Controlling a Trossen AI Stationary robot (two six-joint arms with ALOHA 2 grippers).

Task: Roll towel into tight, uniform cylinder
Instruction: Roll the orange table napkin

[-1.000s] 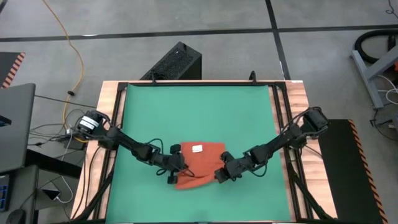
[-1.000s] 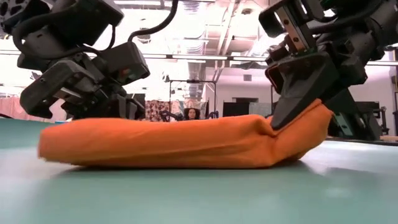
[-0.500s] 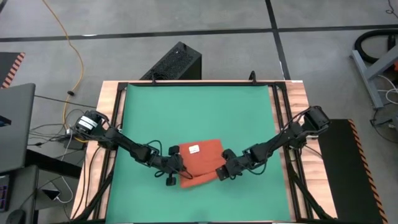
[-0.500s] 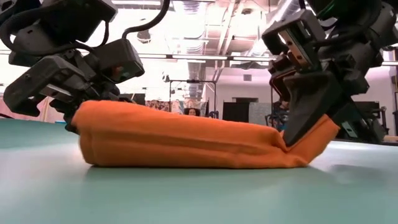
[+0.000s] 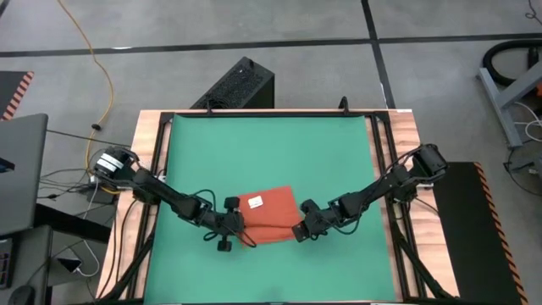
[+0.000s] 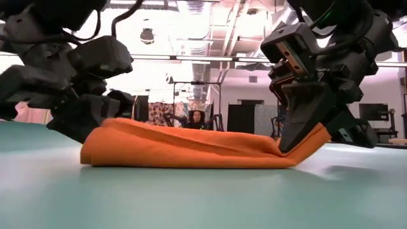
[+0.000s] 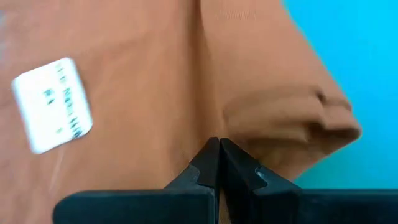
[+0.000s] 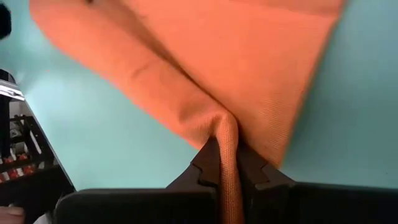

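The orange-red towel [image 5: 269,216] lies folded on the green mat [image 5: 271,144], near the mat's middle, with its white tag [image 5: 255,202] facing up. My left gripper [image 5: 240,227] is shut at the towel's left near corner, and my right gripper [image 5: 298,230] is shut at its right near corner. In the low view the towel [image 6: 191,149] lies low and flat, with only the right end rising toward its gripper. A rolled-over lump of cloth [image 7: 280,121] sits beside the left fingertips. My left gripper [image 7: 219,144] slants down onto the towel's left near part, its tips meeting on the top layer [image 7: 205,124], where a crease begins. How much cloth is pinched stays hidden by the fingers. That end [image 6: 111,124] lies on the mat. My right gripper [image 8: 227,149] pinches a raised fold [image 8: 227,127] at the towel's right near corner between its two fingers, slanting down from the right. The fold runs back between the fingers. In the low view that end [image 6: 308,140] is lifted off the mat, and the cloth slopes down from it.
A wooden rim [image 5: 398,169] and black rails frame the mat. A black box [image 5: 241,80] stands beyond the far edge and a laptop [image 5: 17,169] off the left side. The mat's far half is bare green. A person [image 6: 198,117] shows far behind in the room.
The towel's near edge has moved toward the far edge, and the left gripper has also risen. The left end has slid toward the right, so the towel now spans less from left to right and from near to far. Its thick bulge has flattened.
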